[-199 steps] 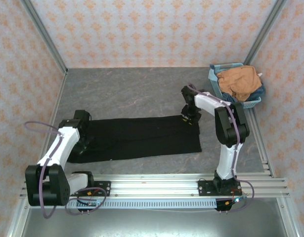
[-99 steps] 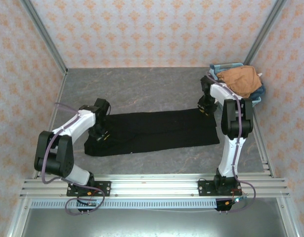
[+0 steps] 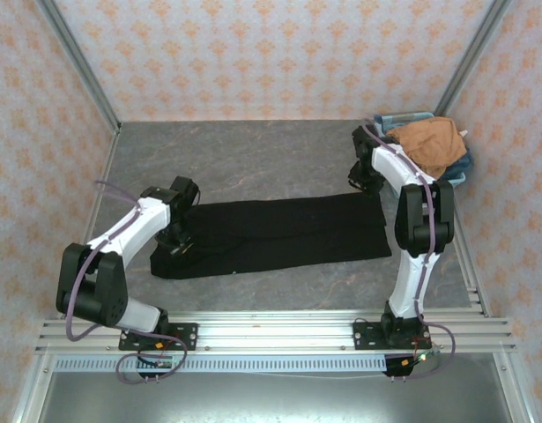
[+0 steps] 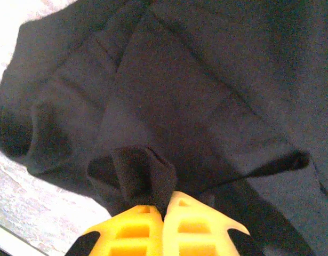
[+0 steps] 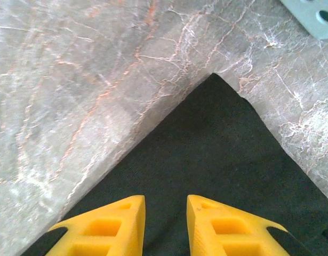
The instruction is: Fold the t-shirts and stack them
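Note:
The black t-shirt (image 3: 279,233) lies as a long folded strip across the middle of the table. My left gripper (image 3: 176,240) sits at its left end, shut on a bunched fold of the black cloth (image 4: 140,170) just ahead of the gripper (image 4: 166,200). My right gripper (image 3: 366,181) hovers over the strip's far right corner. Its fingers stand apart in the right wrist view (image 5: 165,200), with flat black cloth (image 5: 217,149) below and nothing pinched. The orange-tan t-shirt (image 3: 429,145) is heaped in the basket at the far right.
The light-blue basket (image 3: 403,117) stands in the far right corner, close to my right arm; its edge (image 5: 313,16) shows in the right wrist view. Grey marbled tabletop (image 3: 244,159) stretches behind the strip. Metal rails (image 3: 279,330) run along the near edge.
The black strip slid right and away from the near edge with both grippers. In the last half second the right gripper moved slightly farther back; the left stayed shut on the cloth.

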You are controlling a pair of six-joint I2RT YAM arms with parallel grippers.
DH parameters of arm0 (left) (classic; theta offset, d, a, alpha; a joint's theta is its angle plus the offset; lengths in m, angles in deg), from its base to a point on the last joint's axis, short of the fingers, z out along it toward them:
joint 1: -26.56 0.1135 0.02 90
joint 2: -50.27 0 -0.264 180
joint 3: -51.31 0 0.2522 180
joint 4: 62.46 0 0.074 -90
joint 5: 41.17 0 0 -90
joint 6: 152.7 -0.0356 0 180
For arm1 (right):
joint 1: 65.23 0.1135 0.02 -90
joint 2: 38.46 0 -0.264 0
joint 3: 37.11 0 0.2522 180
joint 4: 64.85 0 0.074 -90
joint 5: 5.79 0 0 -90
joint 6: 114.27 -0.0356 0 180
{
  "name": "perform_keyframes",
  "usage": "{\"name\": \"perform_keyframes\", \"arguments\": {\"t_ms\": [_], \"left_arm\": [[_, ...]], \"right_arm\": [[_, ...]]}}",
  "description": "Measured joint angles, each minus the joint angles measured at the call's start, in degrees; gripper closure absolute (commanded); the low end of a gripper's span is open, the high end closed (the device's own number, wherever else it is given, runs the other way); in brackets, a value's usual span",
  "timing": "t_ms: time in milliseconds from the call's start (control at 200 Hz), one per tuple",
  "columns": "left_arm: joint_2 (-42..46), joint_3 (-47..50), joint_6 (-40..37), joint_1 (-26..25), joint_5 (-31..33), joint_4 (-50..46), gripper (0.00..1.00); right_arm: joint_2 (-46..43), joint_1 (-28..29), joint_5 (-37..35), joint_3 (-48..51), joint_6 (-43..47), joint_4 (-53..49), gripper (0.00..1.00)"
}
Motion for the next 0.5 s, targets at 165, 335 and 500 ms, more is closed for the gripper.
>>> {"name": "perform_keyframes", "arguments": {"t_ms": [165,335,500], "left_arm": [[-0.31,-1.55,1.92,-4.13,-1.33,-0.74,1.00],[-2.91,-7.91,4.17,-7.96,-0.26,-1.77,1.00],[-4.28,-11.02,6.56,-10.56,1.11,-2.51,1.00]], "right_arm": [[-1.70,0.92,-0.15,0.00,0.02,-0.02,0.73],[-1.79,1.27,-0.15,0.00,0.39,-0.83,0.73],[-1.97,1.53,-0.17,0.02,0.87,-1.36,0.73]]}}
